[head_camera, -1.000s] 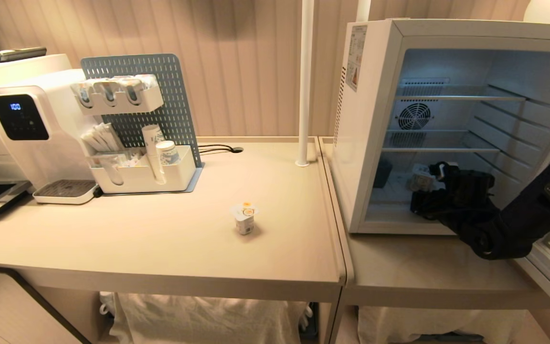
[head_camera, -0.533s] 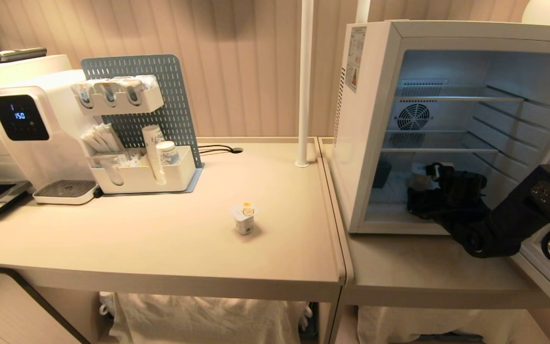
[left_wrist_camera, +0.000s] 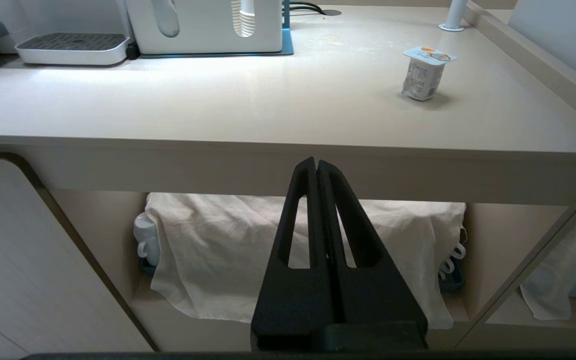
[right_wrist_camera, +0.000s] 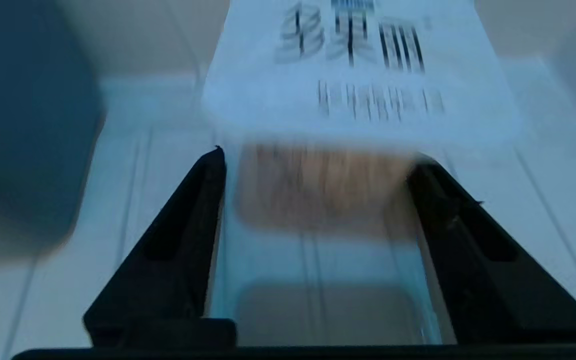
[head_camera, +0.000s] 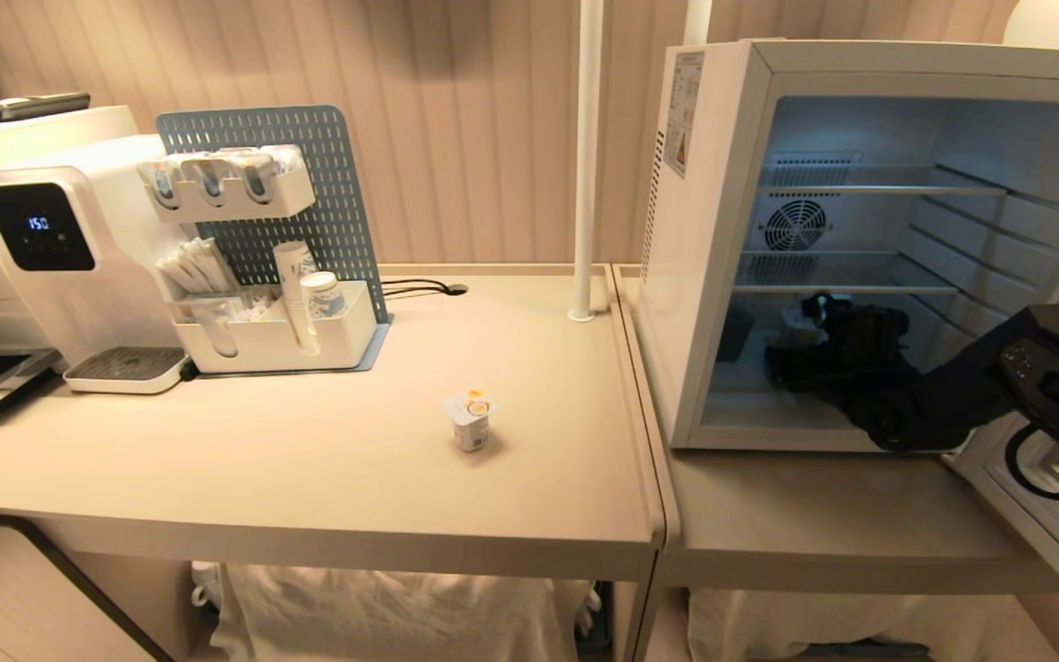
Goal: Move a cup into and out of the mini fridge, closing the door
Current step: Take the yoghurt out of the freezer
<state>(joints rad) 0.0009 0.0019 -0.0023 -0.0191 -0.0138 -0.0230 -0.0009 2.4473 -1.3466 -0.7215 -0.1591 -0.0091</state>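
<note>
We see the right gripper [head_camera: 791, 342] reaching deep inside the mini fridge [head_camera: 723, 230], low over its floor under the lower wire shelf [head_camera: 847, 287], toward the rear left corner. Its two fingers [right_wrist_camera: 183, 250] stand wide apart, and the cup [right_wrist_camera: 363, 100] sits just ahead of them, framed between the tips. We cannot tell whether either finger touches it, because the right wrist view is smeared. In the head view the cup [head_camera: 801, 322] shows only as a pale patch just behind the gripper, on the fridge floor below the rear fan [head_camera: 796, 224].

The right arm [head_camera: 952, 395] comes in from the right front corner of the fridge opening, forearm sloping down and inward to the wrist, with the gripper lying nearly level. The door [head_camera: 1044, 515] hangs swung open at the right edge of the head view, below the arm.

A second cup [head_camera: 472, 421] stands upright on the counter [head_camera: 309, 460], near its right edge and well apart from the fridge.

Our left gripper [left_wrist_camera: 316, 172] is parked below the counter's front edge, its fingers pressed together with nothing between them, pointing nearly level toward the counter's front face, above the white cloth [left_wrist_camera: 218, 240] on the shelf underneath.
</note>
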